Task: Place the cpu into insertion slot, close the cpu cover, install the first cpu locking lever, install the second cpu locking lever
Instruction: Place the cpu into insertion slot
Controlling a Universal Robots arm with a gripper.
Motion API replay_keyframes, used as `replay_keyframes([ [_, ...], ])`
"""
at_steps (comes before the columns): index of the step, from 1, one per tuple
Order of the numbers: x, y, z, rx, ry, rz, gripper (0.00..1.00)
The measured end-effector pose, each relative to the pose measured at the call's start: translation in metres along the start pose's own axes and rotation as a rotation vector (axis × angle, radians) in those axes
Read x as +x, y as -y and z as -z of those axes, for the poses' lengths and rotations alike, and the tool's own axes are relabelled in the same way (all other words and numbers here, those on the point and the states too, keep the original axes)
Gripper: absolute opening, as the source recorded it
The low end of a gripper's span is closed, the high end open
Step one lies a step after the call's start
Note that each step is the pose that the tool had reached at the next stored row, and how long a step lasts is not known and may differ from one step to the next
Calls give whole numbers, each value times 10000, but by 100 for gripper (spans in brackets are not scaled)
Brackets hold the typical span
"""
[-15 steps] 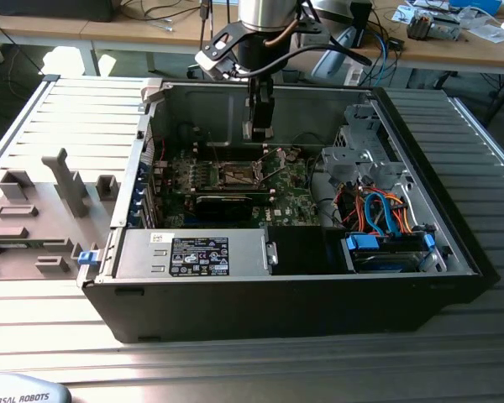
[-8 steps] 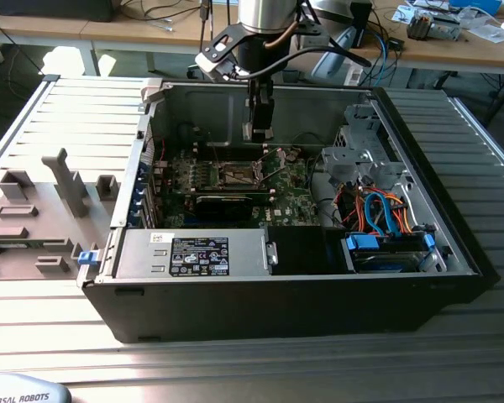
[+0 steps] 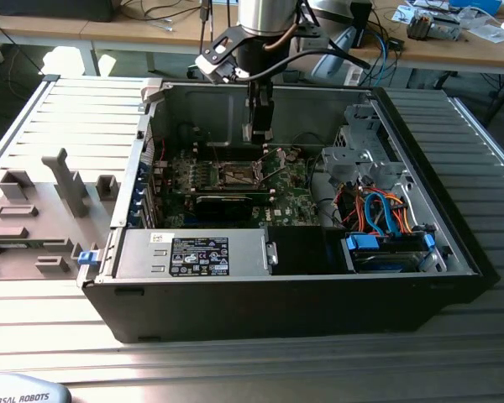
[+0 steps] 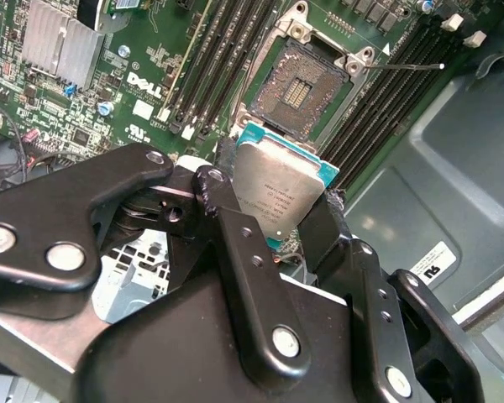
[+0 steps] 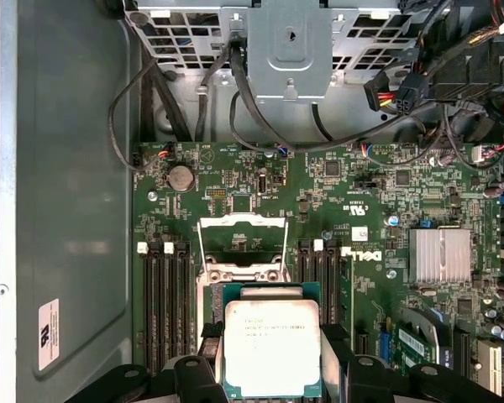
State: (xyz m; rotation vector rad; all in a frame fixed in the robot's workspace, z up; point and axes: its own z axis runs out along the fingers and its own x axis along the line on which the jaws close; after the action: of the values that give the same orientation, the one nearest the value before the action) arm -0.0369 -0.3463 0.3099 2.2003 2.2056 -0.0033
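The open computer case (image 3: 277,312) fills the middle of the exterior view, with the green motherboard (image 3: 298,206) lying flat inside. The gripper (image 3: 258,133) hangs at upper centre of that frame, above the socket (image 3: 235,175). In the second wrist view its fingers (image 4: 235,252) are clamped on two opposite edges of the cpu (image 4: 279,193). The chip is slightly oblong, with its long axis along the fingers' gripping faces. Its metal top faces up, level with the board, and its edges are squared to the socket's. The cpu cover (image 5: 242,222) stands raised, leaving the contacts bare.
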Motion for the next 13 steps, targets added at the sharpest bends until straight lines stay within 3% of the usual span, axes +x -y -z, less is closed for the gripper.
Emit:
replay_keyframes([
  [13,1,1,-33,0,0,0,54],
])
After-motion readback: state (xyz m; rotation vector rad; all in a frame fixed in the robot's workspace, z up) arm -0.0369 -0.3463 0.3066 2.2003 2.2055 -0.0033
